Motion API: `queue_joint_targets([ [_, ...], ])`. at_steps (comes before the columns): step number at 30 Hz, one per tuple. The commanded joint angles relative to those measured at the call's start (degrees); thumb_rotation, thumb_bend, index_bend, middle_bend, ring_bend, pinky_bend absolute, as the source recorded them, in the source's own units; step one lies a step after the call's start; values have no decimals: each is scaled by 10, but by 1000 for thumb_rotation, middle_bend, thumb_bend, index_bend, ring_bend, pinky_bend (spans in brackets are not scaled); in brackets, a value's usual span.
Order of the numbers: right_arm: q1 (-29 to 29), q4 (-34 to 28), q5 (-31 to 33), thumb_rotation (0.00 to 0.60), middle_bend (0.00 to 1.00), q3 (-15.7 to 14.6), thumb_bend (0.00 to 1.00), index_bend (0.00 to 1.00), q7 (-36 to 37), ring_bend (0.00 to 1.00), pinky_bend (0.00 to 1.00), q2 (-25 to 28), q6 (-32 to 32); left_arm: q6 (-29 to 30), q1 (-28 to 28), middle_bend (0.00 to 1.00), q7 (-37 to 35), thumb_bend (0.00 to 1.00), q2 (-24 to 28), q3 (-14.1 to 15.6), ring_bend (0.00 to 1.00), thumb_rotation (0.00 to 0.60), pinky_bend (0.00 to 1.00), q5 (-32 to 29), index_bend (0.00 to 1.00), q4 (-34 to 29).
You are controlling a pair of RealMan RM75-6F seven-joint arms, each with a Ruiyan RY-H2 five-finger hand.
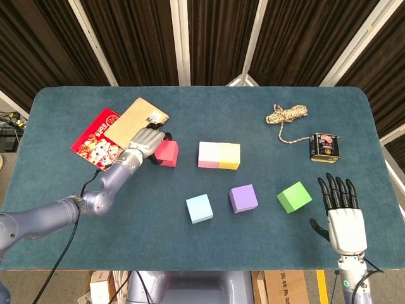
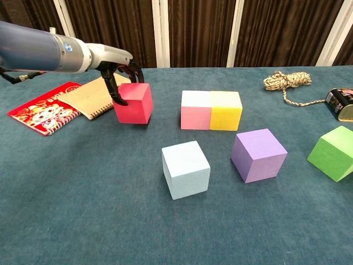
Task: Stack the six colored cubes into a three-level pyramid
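Note:
My left hand [image 1: 147,142] [image 2: 122,77] grips a red cube [image 1: 167,154] [image 2: 133,103], held just left of the pink cube [image 1: 208,155] [image 2: 196,110]. The pink cube sits flush against a yellow cube [image 1: 229,156] [image 2: 225,111]. Nearer the front lie a light blue cube [image 1: 199,208] [image 2: 185,169], a purple cube [image 1: 243,198] [image 2: 258,154] and a green cube [image 1: 294,197] [image 2: 332,153], each apart from the others. My right hand [image 1: 342,218] hovers open at the front right, fingers spread, holding nothing; only the head view shows it.
A tan spiral notebook [image 1: 135,121] [image 2: 94,94] and a red booklet [image 1: 95,139] [image 2: 39,107] lie at the back left. A coil of rope [image 1: 286,114] [image 2: 284,81] and a small tin [image 1: 324,147] [image 2: 340,103] sit at the back right.

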Motion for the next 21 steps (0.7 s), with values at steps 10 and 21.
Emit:
queue_joint_targets([
  [10,0,-4,20,600,9,7,120,0,20,26,0,3,-22,-3,-41,278,0,347,-55,4,0,600,0,-43,279,61],
  [21,-3,-14,30,600,9,11,119,0,33,26,0,8,-25,5,-61,262,2,339,-84,2,0,600,0,-51,261,80],
])
